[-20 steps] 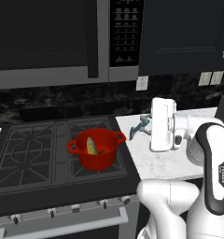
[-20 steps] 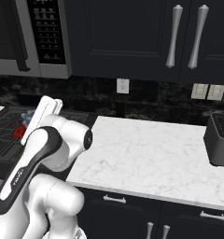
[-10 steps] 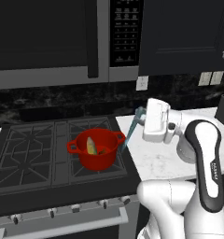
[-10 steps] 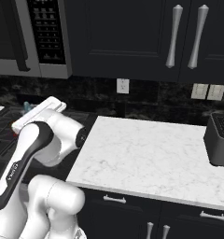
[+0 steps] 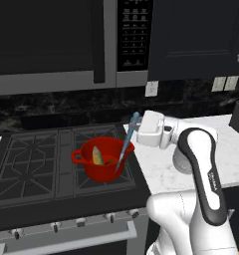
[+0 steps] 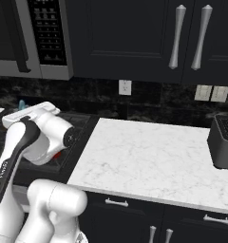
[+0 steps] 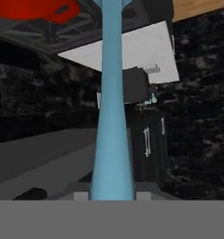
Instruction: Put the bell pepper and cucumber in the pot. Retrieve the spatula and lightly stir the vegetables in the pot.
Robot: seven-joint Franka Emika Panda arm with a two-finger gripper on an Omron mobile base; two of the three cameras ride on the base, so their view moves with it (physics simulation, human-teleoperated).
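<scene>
Gripper [image 5: 137, 130] jaws clamped narrow on spatula [image 5: 125, 145] near its top end. Long axis runs down-left, blade tip at near-right rim of pot [image 5: 102, 158] on stove [image 5: 37, 164]. Bell pepper [image 5: 97, 155] inside pot, left of blade; stirring likely needs leftward dip.

The microwave [image 5: 57, 45] is hanging over the stove [image 5: 37, 164], capping the room above the pot [image 5: 102, 158]. The spatula [image 5: 125, 144] is slanting across the pot's right rim, and vegetables are lying inside. The white counter [image 6: 149, 161] is lying open up to the toaster [image 6: 223, 142] at its far right.
</scene>
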